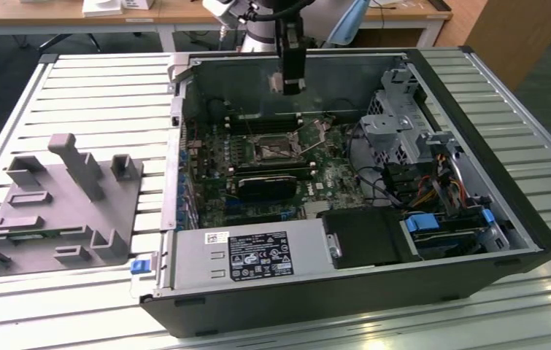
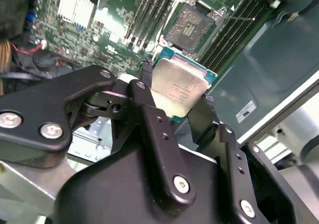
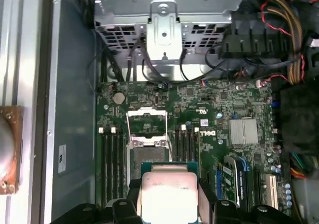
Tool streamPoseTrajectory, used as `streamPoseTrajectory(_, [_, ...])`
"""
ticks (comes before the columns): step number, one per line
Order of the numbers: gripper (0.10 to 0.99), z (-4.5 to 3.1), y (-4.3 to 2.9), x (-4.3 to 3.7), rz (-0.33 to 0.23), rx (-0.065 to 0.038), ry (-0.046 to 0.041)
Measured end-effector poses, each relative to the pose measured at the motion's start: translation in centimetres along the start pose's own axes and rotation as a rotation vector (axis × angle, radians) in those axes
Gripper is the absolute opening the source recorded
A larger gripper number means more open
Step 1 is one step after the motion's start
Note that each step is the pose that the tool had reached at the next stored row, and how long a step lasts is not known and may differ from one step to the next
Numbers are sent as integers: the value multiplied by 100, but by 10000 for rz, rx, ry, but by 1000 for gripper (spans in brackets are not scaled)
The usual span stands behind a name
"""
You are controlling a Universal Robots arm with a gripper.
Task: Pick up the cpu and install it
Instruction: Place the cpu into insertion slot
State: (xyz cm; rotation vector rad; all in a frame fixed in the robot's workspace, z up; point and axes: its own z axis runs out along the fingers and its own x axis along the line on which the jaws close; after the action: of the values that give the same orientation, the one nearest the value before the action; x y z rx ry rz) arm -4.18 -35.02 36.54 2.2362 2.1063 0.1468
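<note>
- The slatted metal tabletop carries an open computer case lying on its side, interior facing up.
- A grey plastic fixture with upright posts stands on the tabletop at the exterior view's left, just beside the case and apart from the arm.
- Inside the case, the power supply sits along the near wall. Behind it lies the green motherboard.
- The socket sits about mid-board with its metal load frame swung open. The contact field is bare in both wrist views. Rows of memory slots flank it.
- The end effector hangs above the motherboard, beyond the socket in the exterior view and clear of the board.
- Its black fingers are set wide apart against two opposite edges of the cpu.
- The cpu is held off the board, silver top toward both wrist cameras, green edge visible. It is not seated in the socket.
- A metal drive cage with bundled cables stands at the exterior view's right.
</note>
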Motion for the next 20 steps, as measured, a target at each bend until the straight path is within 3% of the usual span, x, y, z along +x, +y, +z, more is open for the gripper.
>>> streamPoseTrajectory(5, [537,27,-3,6,543,-13,-69])
streamPoseTrajectory(11, [537,83,-10,4,-404,12,66])
streamPoseTrajectory(15, [537,120,-13,3,-444,19,221])
streamPoseTrajectory(20, [537,150,-16,3,-438,20,267])
